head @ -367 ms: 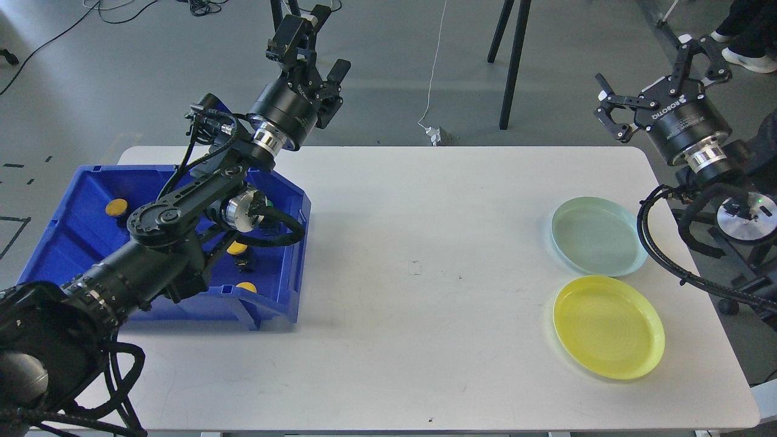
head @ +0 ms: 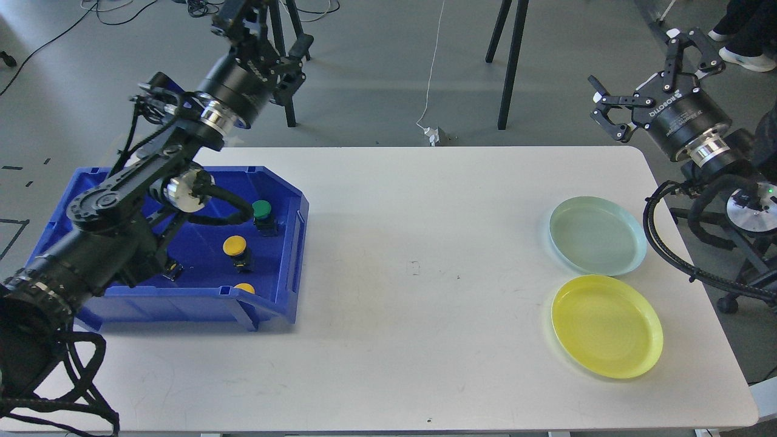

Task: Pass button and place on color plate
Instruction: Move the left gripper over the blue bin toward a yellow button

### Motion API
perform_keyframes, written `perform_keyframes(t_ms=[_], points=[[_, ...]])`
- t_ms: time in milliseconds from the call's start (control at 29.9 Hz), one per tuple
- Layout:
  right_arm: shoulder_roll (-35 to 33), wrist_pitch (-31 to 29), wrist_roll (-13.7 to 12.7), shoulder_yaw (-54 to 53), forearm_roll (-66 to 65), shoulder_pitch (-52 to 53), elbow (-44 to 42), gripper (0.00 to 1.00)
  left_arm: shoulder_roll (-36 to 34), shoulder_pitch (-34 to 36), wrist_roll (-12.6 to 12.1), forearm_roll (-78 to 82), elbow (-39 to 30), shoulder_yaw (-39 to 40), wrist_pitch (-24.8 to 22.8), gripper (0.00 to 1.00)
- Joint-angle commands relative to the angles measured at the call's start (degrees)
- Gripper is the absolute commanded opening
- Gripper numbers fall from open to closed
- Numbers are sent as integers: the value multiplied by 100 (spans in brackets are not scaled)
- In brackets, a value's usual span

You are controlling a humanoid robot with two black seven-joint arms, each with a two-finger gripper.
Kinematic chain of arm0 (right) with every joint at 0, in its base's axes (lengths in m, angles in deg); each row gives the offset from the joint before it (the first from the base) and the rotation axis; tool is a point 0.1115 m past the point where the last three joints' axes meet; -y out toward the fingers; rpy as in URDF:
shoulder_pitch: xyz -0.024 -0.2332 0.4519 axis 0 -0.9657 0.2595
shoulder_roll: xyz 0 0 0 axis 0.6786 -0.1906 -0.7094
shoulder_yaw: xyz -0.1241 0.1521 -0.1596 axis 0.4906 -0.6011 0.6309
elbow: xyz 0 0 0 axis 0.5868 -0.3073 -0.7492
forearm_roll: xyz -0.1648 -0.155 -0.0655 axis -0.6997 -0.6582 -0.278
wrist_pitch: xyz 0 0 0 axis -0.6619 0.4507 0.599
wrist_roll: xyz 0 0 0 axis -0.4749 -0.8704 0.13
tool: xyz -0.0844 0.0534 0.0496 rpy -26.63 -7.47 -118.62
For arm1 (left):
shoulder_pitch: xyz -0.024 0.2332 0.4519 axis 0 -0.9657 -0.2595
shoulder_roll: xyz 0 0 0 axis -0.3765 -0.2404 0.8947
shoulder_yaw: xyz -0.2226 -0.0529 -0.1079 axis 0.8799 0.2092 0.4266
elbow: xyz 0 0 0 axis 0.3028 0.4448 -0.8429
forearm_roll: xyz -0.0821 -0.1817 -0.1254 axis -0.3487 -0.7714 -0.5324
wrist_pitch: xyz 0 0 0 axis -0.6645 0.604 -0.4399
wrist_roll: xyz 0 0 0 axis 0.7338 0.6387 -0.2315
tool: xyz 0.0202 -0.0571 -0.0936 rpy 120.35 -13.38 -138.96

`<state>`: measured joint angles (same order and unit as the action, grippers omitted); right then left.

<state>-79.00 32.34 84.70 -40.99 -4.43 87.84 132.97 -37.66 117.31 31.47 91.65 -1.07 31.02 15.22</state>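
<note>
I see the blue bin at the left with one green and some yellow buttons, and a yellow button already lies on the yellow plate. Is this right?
Not quite. In the head view the yellow plate is empty; the yellow buttons and the green button all sit in the blue bin at the left.

grey floor (head: 376, 67), white table (head: 425, 315), black tripod legs (head: 510, 60), loose cables (head: 432, 67), shoes (head: 743, 57) at far right
</note>
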Motion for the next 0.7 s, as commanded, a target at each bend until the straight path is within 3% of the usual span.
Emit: perform_keyframes(t_ms=[0, 200, 334, 401, 501, 668], points=[[-11, 0, 21, -37, 2, -6, 14, 99, -51, -170, 0, -179, -140, 614, -451, 100], [-2, 0, 21, -37, 2, -6, 14, 99, 11, -548, 0, -58, -1044, 1381, -451, 100], [-2, 0, 30, -29, 2, -23, -3, 99, -506, -339, 0, 959, -1265, 786, 300, 100], [-2, 0, 30, -29, 2, -50, -3, 99, -867, 196, 0, 1374, -1239, -152, 537, 100], [-2, 0, 48, -29, 2, -190, 6, 99, -1508, 1276, 0, 1813, -1221, -2285, 836, 100], [-11, 0, 65, -37, 2, -304, -56, 99, -2221, 3105, 0, 3849, -1396, -5663, 890, 100]])
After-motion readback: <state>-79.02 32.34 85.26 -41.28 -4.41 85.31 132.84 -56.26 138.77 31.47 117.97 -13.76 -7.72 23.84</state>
